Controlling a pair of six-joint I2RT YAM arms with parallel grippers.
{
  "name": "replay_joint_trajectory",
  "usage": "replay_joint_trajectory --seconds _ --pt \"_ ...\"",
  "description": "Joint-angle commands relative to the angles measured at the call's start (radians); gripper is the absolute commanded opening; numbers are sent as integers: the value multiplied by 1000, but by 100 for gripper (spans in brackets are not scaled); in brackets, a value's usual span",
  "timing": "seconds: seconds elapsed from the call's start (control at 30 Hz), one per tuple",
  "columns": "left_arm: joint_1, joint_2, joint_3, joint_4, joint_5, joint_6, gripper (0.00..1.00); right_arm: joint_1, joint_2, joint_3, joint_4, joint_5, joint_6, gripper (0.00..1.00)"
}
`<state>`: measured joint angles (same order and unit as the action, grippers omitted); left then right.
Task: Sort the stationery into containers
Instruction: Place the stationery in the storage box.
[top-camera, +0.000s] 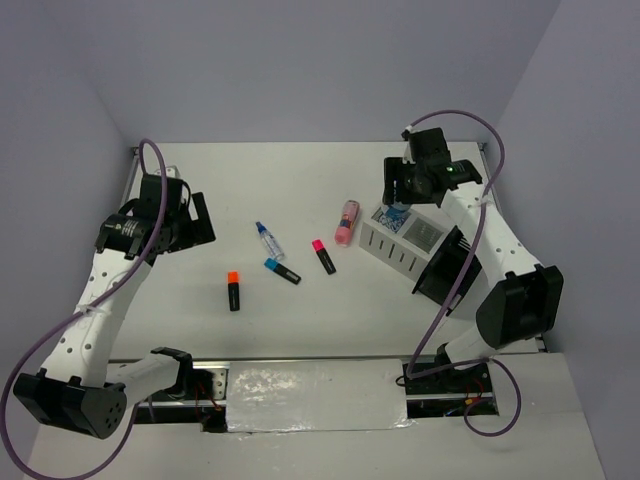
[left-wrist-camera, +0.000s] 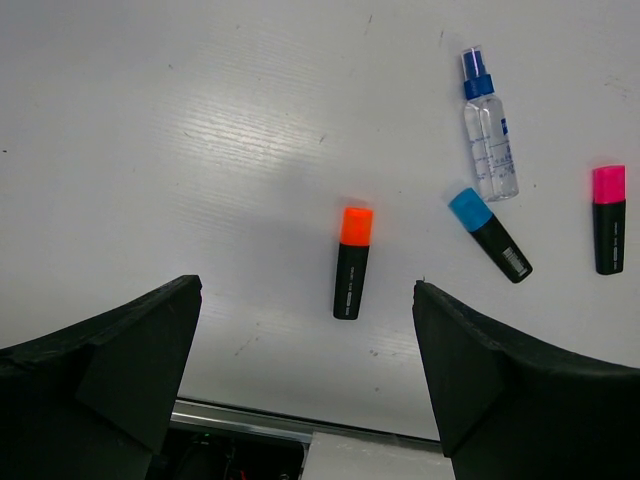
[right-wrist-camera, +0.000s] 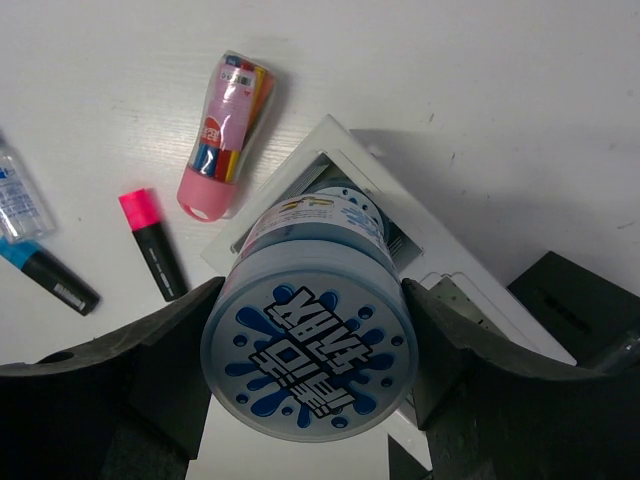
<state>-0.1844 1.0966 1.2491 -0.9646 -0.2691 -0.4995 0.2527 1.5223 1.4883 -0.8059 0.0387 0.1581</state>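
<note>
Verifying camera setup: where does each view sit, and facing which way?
Top external: above, behind the bases, looking down on the table; left arm, right arm show.
Left wrist: looks down at orange highlighter; own open jaws below.
Right wrist: looks down at white box; jaws grip blue tin.
Wrist views share the pink highlighter.

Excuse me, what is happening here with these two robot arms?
The right end effector grips a round blue tin directly over the white box. The left end effector is open above the table, holding nothing. The orange highlighter, blue highlighter, pink highlighter, clear bottle and pink tube lie loose on the table, unsorted.
</note>
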Motion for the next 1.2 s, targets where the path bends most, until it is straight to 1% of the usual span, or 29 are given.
replay_joint_trajectory --seconds 0.0,0.17,0.47,0.6,0.63,0.7,0.73,0.77,0.8,0.87,0.9,0.97,1.0,1.03,1.07,1.17 --pt "7 -4 4 23 15 19 99 2 -24 -22 109 -34 6 0" --pt "7 -23 -17 21 10 19 99 0 -17 -75 139 -76 3 0" --pt "7 -41 -40 20 14 18 99 0 21 -109 139 -40 -14 0" --pt "7 -46 -48 21 21 15 99 0 36 -112 129 3 -8 0" --pt "7 -49 -50 26 22 15 99 2 47 -112 122 9 -5 2" --pt "7 -46 -51 26 28 15 99 2 56 -108 113 16 -3 9" --pt "7 -44 -51 29 31 15 99 2 59 -106 108 18 -3 15" --pt "7 -43 -51 36 51 18 99 2 59 -105 105 20 -3 34" --pt "7 -37 -50 43 65 22 99 5 58 -103 102 21 -2 45" --pt "5 -27 -47 73 111 41 99 7 52 -102 103 20 -5 57" --pt "5 -17 -47 84 146 44 99 8 50 -92 100 23 -5 61" --pt "5 5 -34 93 162 49 99 10 47 -71 88 23 -3 72" --pt "5 12 -27 96 163 53 99 13 45 -63 77 23 -3 72" --pt "3 20 -16 98 163 58 99 16 44 -57 73 26 -3 77" --pt "3 32 -11 102 174 61 99 17 42 -40 68 27 -5 99" --pt "-3 66 6 121 209 79 99 22 35 -10 42 36 -5 100"
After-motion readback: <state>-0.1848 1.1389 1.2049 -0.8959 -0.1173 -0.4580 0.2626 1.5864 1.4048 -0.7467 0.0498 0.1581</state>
